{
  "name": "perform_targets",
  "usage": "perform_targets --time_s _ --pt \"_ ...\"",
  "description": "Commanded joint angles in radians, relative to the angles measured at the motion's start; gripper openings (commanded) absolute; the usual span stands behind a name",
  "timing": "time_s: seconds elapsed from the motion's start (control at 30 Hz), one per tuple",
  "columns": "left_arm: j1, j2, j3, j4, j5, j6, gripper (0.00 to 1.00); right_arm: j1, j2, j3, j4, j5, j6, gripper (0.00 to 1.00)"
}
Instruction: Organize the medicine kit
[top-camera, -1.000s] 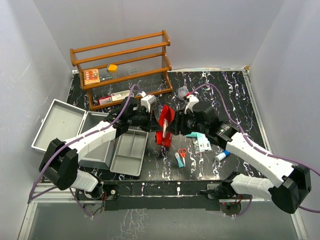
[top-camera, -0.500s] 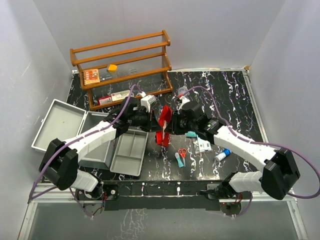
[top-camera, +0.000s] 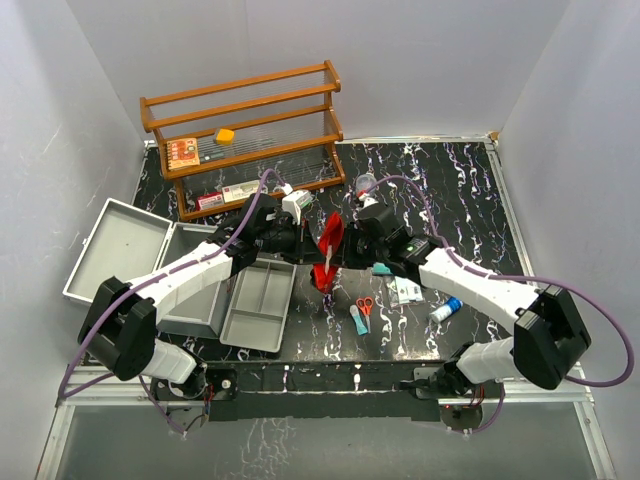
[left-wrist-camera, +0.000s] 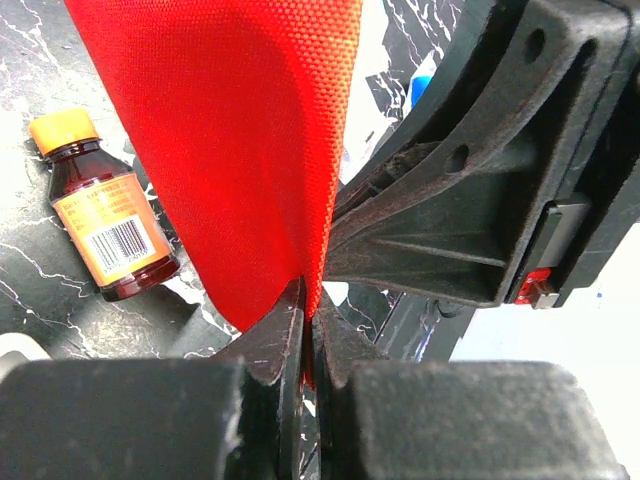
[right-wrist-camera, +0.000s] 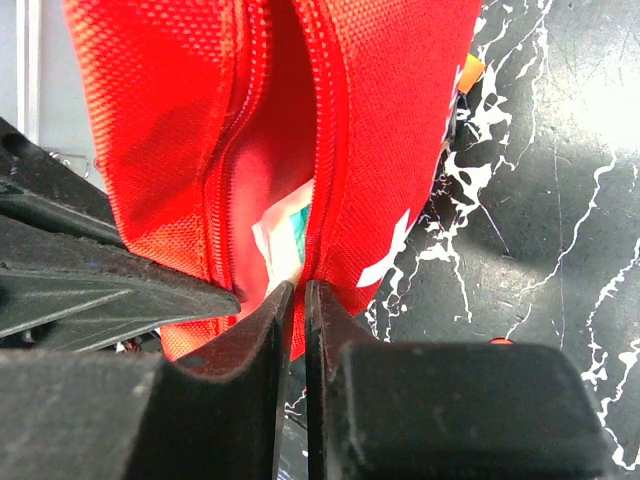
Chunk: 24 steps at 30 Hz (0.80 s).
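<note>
Both tools meet mid-desk, pinching same red pouch (top-camera: 328, 250), coarse woven fabric. Left tool (left-wrist-camera: 305, 305) clenched on rounded corner. Right tool (right-wrist-camera: 298, 298) clamped on zipper edge, pouch gaping, white-green packet (right-wrist-camera: 285, 240) peeking out. Medicine kit (top-camera: 118, 245), boxy grey metal, on left side of black marbled desk (top-camera: 460, 190), lid open. Grey three-slot tray (top-camera: 258, 305) just beside it. Brown bottle (left-wrist-camera: 105, 225), orange cap, lying near pouch.
</note>
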Motion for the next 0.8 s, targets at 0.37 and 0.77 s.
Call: perform_targets --time_s 0.37,0.77 --pt "-0.007 0.003 0.021 0.008 0.075 -0.026 0.0 0.001 -0.31 -0.029 -0.106 0.313 0.003 0.29" --pt "-0.007 0.048 0.034 -0.034 0.077 -0.023 0.0 -0.049 -0.239 -0.071 -0.318 0.595 0.054 0.53"
